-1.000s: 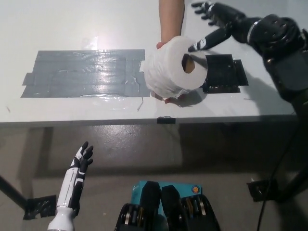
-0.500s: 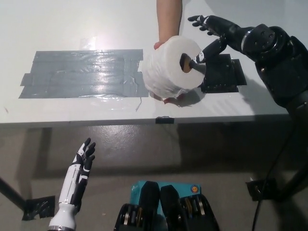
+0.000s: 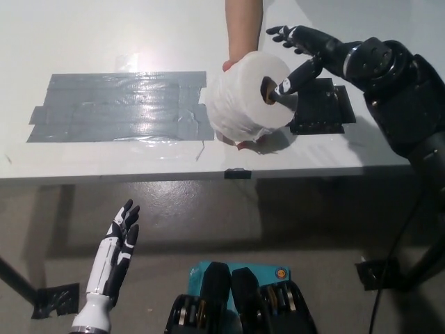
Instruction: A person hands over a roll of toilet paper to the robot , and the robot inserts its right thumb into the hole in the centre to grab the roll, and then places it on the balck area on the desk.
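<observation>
Left hand [image 3: 119, 240] hangs low at lower left, below the desk edge, fingers spread, holding nothing. Desk [image 3: 104, 28] is white; a grey taped patch [image 3: 118, 106] covers its left-centre. Toilet paper roll [image 3: 249, 101] sits just right of that patch, hole facing right, propped just above the desk by a person's hand [image 3: 240, 66] gripping it from behind and underneath; forearm comes down from the top edge. Right hand [image 3: 306, 52] is at the roll's right face: thumb tip in the centre hole, other fingers splayed up and away, not closed on the roll. Small black area [image 3: 321, 108] lies on the desk just right of the roll, under the right hand.
</observation>
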